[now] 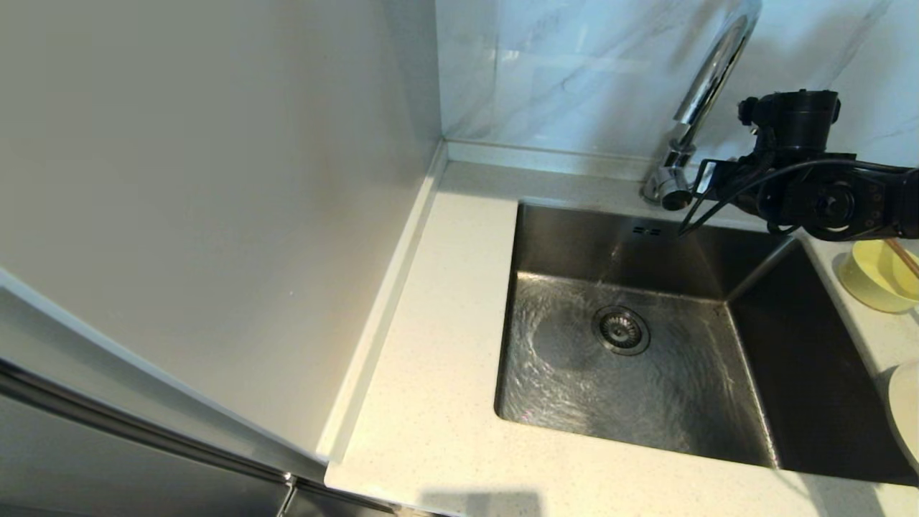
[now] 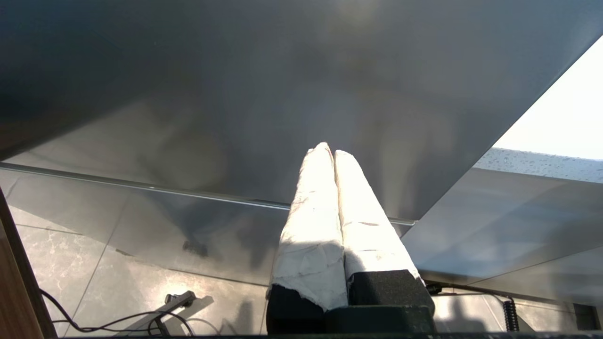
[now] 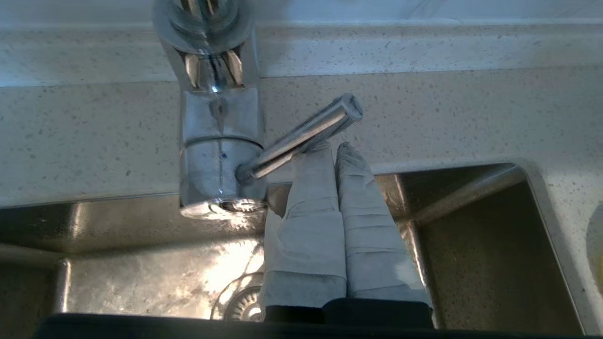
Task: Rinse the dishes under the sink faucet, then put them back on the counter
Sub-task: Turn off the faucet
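— Dishes: where did they lie, relative to the working gripper?

— Both stood on the counter (image 1: 431, 345) at the right side of the sink (image 1: 632, 373), well apart from the tool. The pale yellow bowl (image 1: 876, 276) was near the far right corner of the basin, just under the right arm, with a thin brown stick resting in it. The white plate (image 1: 906, 420) was nearer to the robot, cut by the picture edge.

— And the right gripper?

— The right gripper (image 3: 335, 149) was at the base of the sink faucet (image 1: 707, 86). Its two wrapped fingers (image 3: 306, 221) were pressed together with nothing between them, and the tips touched the lever (image 3: 301, 136) from below. Water was running and made rings around the drain (image 1: 621, 330).

— Any writing to read?

— None that I could read.

— What else was around?

— A marble-veined wall panel (image 1: 574, 72) behind the tap. The left gripper (image 2: 333, 153) hung low beside a grey cabinet front (image 2: 235, 94), outside the head view, fingers closed and empty.
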